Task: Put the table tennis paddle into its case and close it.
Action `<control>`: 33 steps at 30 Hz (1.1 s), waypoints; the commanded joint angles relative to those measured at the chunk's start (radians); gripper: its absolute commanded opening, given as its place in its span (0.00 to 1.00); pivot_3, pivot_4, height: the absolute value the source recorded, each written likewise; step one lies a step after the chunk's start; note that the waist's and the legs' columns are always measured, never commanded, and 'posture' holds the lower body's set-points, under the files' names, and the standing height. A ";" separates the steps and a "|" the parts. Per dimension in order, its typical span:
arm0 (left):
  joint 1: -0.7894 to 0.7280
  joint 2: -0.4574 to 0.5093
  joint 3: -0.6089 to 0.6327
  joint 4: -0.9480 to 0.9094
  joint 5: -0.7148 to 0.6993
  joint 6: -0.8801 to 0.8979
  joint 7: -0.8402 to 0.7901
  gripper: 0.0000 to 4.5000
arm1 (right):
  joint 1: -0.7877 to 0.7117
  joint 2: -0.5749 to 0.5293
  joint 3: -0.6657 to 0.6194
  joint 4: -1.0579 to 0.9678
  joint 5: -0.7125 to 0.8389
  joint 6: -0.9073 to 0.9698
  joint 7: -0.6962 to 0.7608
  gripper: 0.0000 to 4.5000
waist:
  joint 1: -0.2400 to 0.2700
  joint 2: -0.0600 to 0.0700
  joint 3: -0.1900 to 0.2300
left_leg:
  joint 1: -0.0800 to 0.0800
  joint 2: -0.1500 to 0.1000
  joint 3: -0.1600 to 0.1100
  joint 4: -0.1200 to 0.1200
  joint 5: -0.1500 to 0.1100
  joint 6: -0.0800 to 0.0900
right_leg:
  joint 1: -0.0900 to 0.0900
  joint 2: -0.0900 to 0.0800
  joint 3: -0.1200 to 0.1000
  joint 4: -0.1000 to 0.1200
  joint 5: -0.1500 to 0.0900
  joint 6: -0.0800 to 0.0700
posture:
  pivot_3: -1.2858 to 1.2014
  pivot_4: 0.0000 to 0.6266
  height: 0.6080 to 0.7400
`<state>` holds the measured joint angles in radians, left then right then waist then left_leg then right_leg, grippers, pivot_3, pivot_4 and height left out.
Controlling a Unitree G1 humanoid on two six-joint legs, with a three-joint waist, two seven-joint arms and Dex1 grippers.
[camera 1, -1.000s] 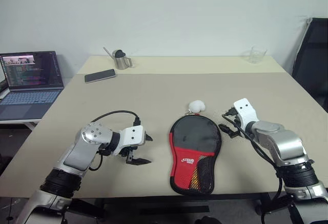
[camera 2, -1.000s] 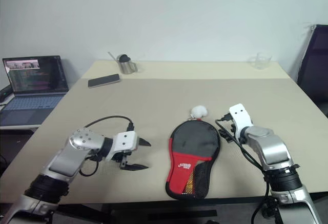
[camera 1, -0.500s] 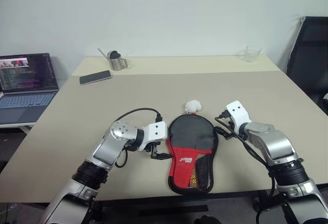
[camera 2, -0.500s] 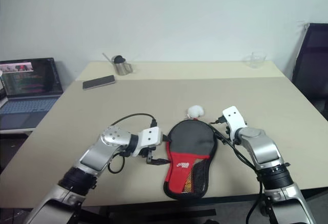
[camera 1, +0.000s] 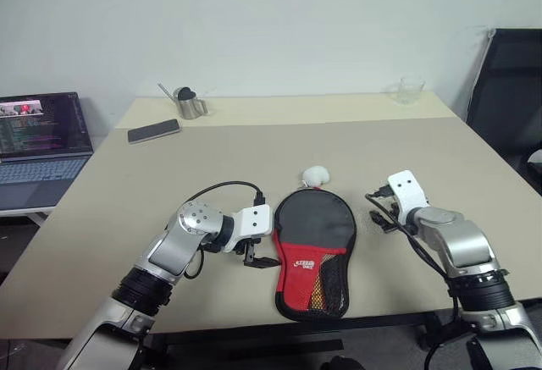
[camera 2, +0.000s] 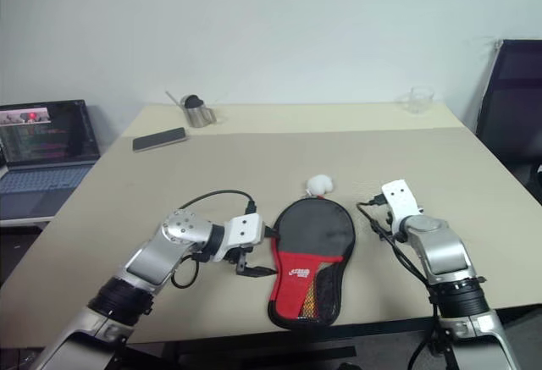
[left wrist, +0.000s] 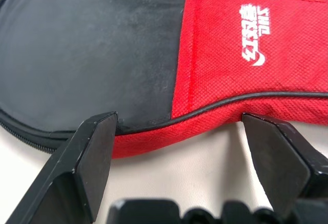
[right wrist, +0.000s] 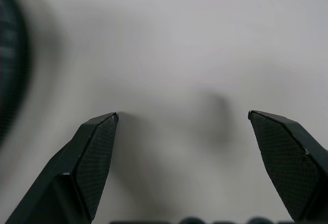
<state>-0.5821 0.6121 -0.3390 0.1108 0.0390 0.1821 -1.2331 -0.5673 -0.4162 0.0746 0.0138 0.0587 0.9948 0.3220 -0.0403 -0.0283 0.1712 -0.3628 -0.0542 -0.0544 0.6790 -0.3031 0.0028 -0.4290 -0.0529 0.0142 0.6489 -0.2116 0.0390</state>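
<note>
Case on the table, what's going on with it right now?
The case lies flat on the table, paddle-shaped and bulging. The paddle itself can't be made out from here. The left end effector sits open at the case's left edge, straddling its red seam without gripping. The right end effector is open over bare table beside the case, holding nothing.
</note>
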 commanded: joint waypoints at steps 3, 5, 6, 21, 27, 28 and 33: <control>-0.001 0.003 0.005 -0.035 -0.007 0.002 0.009 0.93 | -0.030 0.104 0.045 -0.031 0.017 0.009 -0.002 1.00 | -0.004 0.000 0.000 | 0.000 0.000 0.000 0.000 0.000 0.000 | 0.000 0.000 0.000 0.000 0.000 0.000 | 0.52 0.24 1.00; 0.002 -0.006 0.012 -0.042 -0.017 0.017 0.017 0.93 | -0.041 0.134 0.057 -0.034 0.016 -0.004 -0.003 1.00 | -0.005 0.000 0.000 | 0.000 0.000 0.000 0.000 0.000 0.000 | 0.000 0.000 0.000 0.000 0.000 0.000 | 0.52 0.24 1.00; 0.002 -0.009 0.013 -0.046 -0.018 0.025 0.021 0.93 | -0.047 0.146 0.060 -0.033 0.018 -0.011 -0.002 1.00 | -0.008 0.000 0.000 | 0.000 0.000 0.000 0.000 0.000 0.000 | 0.000 0.000 0.000 0.000 0.000 0.000 | 0.52 0.24 1.00; 0.003 0.028 0.046 -0.130 -0.080 0.118 -0.009 0.93 | -0.095 0.143 0.056 0.032 -0.007 -0.057 0.016 1.00 | -0.004 0.000 0.000 | -0.001 -0.001 -0.002 0.000 0.000 0.000 | 0.000 -0.001 0.000 -0.001 0.000 0.000 | 0.52 0.24 1.00; -0.002 0.112 0.144 -0.195 -0.224 0.166 -0.095 0.93 | -0.101 0.062 0.043 0.014 0.011 -0.063 0.071 1.00 | 0.007 0.001 0.001 | -0.001 -0.001 -0.002 -0.001 0.000 0.000 | 0.000 -0.001 0.000 -0.002 0.000 0.000 | 0.52 0.24 1.00; -0.006 0.124 0.168 -0.200 -0.250 0.174 -0.104 0.93 | -0.101 0.044 0.040 0.001 0.019 -0.061 0.091 1.00 | 0.007 0.001 0.001 | -0.001 -0.001 -0.002 -0.001 0.000 0.000 | 0.000 -0.001 0.000 -0.002 0.000 0.000 | 0.52 0.24 1.00; -0.064 0.092 0.285 -0.162 -0.356 0.210 -0.031 0.93 | -0.154 -0.006 -0.061 -0.054 0.133 -0.019 0.189 1.00 | 0.009 0.001 0.002 | -0.002 -0.001 -0.003 -0.001 0.000 0.000 | 0.000 -0.001 -0.001 -0.003 0.000 0.000 | 0.52 0.24 1.00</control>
<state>-0.6102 0.7195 -0.1026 -0.0421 -0.2774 0.3886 -1.2972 -0.6639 -0.4140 0.0669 0.0198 0.1467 0.9690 0.4844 -0.0316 -0.0275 0.1734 -0.3650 -0.0556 -0.0570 0.6784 -0.3034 0.0031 -0.4294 -0.0538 0.0129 0.6461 -0.2116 0.0390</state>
